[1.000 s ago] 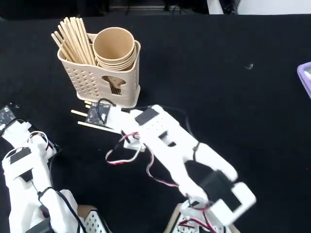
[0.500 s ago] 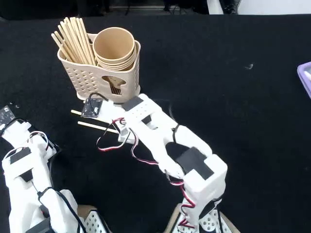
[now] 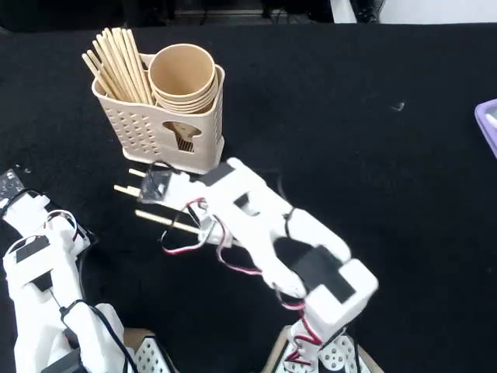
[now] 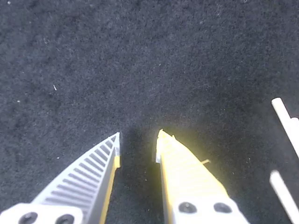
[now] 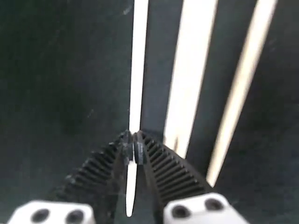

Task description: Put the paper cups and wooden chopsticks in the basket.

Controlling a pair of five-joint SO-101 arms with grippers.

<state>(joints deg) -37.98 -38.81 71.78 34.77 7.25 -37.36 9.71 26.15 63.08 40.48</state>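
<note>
High view: at the lower left of the black bench (image 3: 388, 194) the left arm (image 3: 39, 272) is seen, folded low. In the left wrist view the left hand (image 4: 138, 140) is seen close over the cloth, its jaws parted narrowly with nothing between them. Farther back on the bench the basket (image 3: 167, 132) is stood upright. A bundle of wooden chopsticks (image 3: 116, 58) is leaned in its left compartment, and a stack of paper cups (image 3: 182, 74) is nested in its right one. Just in front of the basket, four loose chopsticks (image 3: 167, 221) are laid flat on the bench, and the right arm (image 3: 256, 217) is stretched out to them. In the right wrist view the right hand (image 5: 133, 142) is closed on one thin chopstick (image 5: 139, 70), which is pinched between the tips. Three further chopsticks (image 5: 191, 70) are laid just beside it, roughly parallel. At the right edge a purple object (image 3: 488, 124) is partly seen, well apart from the basket.
</note>
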